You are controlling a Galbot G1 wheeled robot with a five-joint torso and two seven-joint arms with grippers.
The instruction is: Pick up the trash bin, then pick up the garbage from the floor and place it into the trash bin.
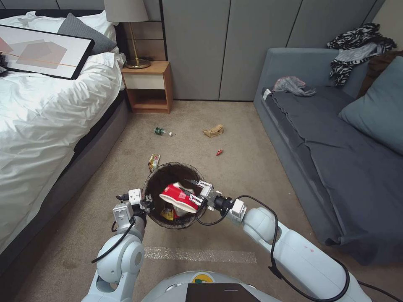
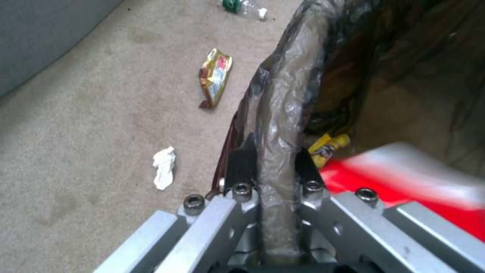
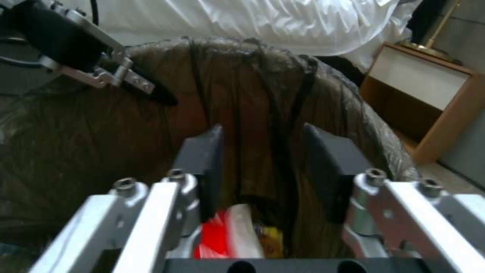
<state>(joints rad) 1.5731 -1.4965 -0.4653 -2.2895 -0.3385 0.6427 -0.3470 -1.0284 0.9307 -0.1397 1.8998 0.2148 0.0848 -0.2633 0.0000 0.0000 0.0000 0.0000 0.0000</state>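
Observation:
The trash bin (image 1: 156, 179), a round bucket with a dark liner, hangs above the carpet. My left gripper (image 1: 147, 204) (image 2: 275, 159) is shut on its left rim (image 2: 288, 98). My right gripper (image 1: 192, 192) (image 3: 263, 167) hovers over the bin's mouth, open, with nothing between its pads. A red-and-white paper tub is falling into the bin beside a yellow wrapper (image 2: 328, 146). More garbage lies on the floor: a snack packet (image 1: 153, 162) (image 2: 216, 76), a green-labelled bottle (image 1: 159, 131), a tan paper bag (image 1: 214, 131), a small red piece (image 1: 219, 152) and a white tissue wad (image 2: 164, 172).
A bed (image 1: 46, 109) runs along the left and a grey sofa (image 1: 336, 159) along the right, leaving a carpeted aisle between them. A wooden nightstand (image 1: 147, 86) with a lamp stands at the far end. A grey plastic bag (image 1: 291, 86) rests on the sofa.

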